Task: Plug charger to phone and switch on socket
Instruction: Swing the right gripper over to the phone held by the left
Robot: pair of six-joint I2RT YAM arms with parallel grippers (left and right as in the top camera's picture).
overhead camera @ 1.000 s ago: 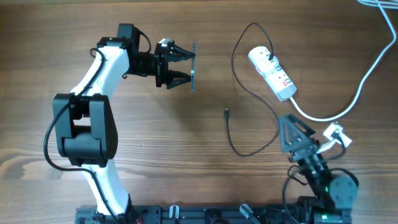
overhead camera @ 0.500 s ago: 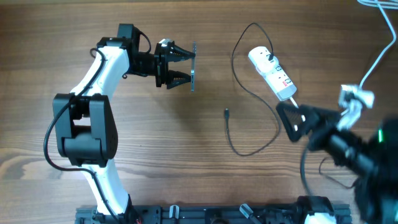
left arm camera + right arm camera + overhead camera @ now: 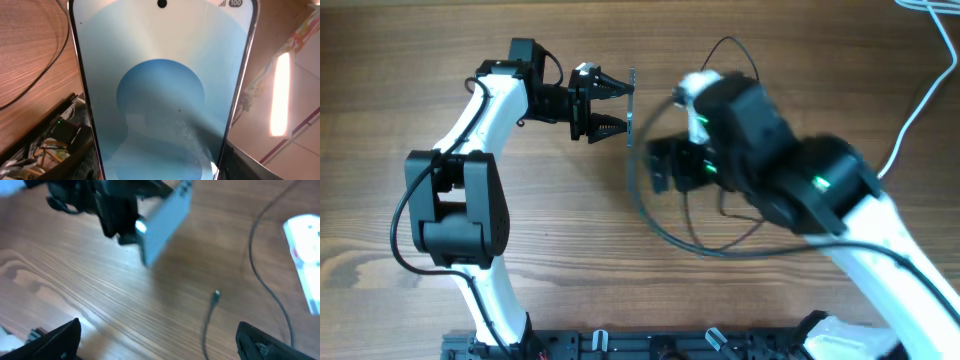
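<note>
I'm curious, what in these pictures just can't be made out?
Overhead: the white oblong power strip is hidden under the blurred right arm.
Right wrist: its switches are too smeared to read, and the frame edge cuts it off.
Left wrist: the flat smartphone with cyan-blue screen fills the view; its lower end is cut off.

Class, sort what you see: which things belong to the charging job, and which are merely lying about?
Job: phone, charger, socket, left claw gripping the phone.
Lying about: thick white cord, wooden table.
</note>
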